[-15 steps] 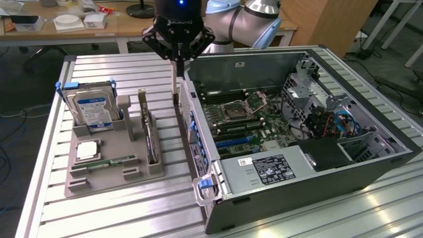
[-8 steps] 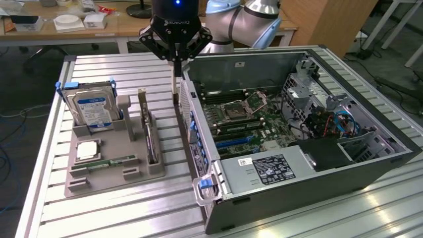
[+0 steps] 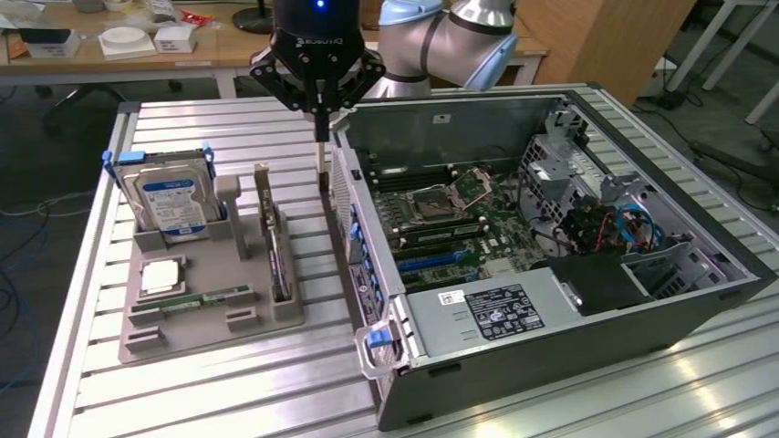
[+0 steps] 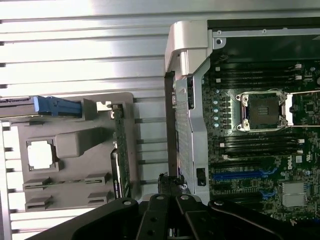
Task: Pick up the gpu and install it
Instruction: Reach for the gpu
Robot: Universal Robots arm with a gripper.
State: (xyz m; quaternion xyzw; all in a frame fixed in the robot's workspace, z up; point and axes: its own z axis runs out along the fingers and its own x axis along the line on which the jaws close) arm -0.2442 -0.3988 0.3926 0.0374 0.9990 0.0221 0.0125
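Evidently nothing is installed yet. The thin, flat, dark gpu (image 3: pixel 279 265) with its pale metal bracket stands on edge in the grey moulded parts tray (image 3: pixel 195 338), beside the open black computer case (image 3: pixel 548 342). Past the tray's case-side edge, the black gripper (image 3: pixel 323 160) hangs with its fingers pressed together, empty. Pickup and installation both remain.

The tray (image 3: pixel 201 269) is grey, the motherboard (image 3: pixel 487 219) green.

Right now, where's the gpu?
The thin dark gpu card with a pale metal bracket stands on edge in the grey tray, between the silver hard drive and the open black computer case, on the exterior view's left.
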